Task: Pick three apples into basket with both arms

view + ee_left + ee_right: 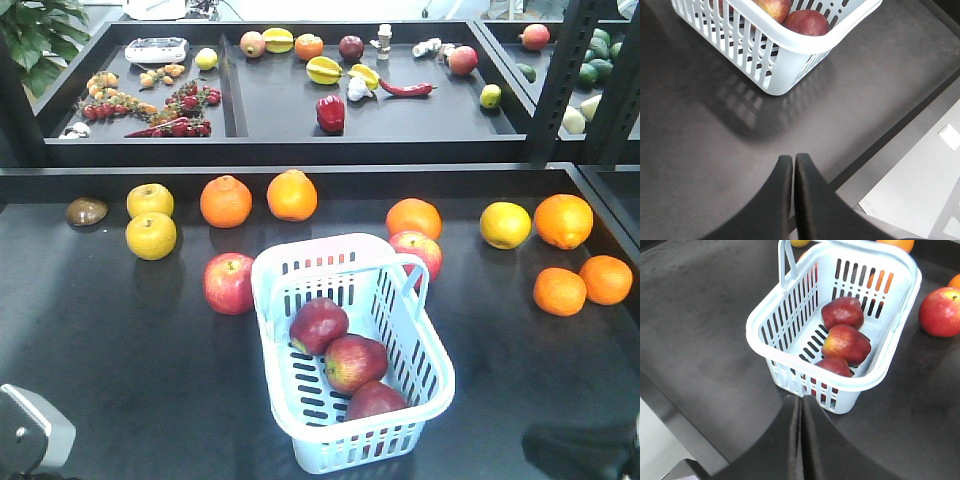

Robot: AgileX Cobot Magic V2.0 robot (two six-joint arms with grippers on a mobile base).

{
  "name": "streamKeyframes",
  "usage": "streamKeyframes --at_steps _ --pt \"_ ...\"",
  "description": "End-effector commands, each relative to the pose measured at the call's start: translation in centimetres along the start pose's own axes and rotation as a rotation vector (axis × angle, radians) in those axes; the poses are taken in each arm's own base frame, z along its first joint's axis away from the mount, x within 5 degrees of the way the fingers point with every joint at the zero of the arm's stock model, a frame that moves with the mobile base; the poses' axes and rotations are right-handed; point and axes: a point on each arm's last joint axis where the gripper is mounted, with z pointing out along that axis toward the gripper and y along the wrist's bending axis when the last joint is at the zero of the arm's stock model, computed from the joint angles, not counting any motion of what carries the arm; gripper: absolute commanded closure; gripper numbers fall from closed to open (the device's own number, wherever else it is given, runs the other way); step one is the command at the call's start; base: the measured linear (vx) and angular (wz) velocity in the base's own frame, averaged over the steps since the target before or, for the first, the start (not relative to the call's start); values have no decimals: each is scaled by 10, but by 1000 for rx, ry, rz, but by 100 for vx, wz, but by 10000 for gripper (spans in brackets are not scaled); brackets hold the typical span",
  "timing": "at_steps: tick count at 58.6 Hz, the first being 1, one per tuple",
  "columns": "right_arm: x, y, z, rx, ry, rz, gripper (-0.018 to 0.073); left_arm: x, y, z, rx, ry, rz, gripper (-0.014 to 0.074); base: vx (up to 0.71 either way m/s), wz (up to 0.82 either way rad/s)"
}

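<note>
item: pale-blue slotted plastic basket at my 12 o'clock, holding three deep-red round apples. left gripper, right gripper: both clenched, empty. i judge task complete.

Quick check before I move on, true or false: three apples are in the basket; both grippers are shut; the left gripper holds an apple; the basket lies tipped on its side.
1. Three apples are in the basket. True.
2. Both grippers are shut. True: left gripper and right gripper both have their jaws together.
3. The left gripper holds an apple. False: it is empty, over bare table.
4. The basket lies tipped on its side. False: it stands upright.
</note>
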Motion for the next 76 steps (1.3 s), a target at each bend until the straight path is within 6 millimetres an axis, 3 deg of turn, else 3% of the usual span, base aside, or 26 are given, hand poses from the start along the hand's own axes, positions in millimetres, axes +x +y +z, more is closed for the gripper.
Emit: streamKeyframes --at_steps 1,51,67,76 --pt "-7 -1 -7 39 -98 3 565 -12 -2 -3 0 -78 -17 602 0 0" --pt "-7 0 -9 42 -112 -2 565 -12 -2 -3 0 -80 -17 602 0 0" --pt "-7 0 -9 41 -113 -1 565 -42 6 -12 -103 -395 -1 602 0 0" --pt "-7 0 -9 41 -113 -1 565 -44 8 -16 -117 -468 15 602 0 0"
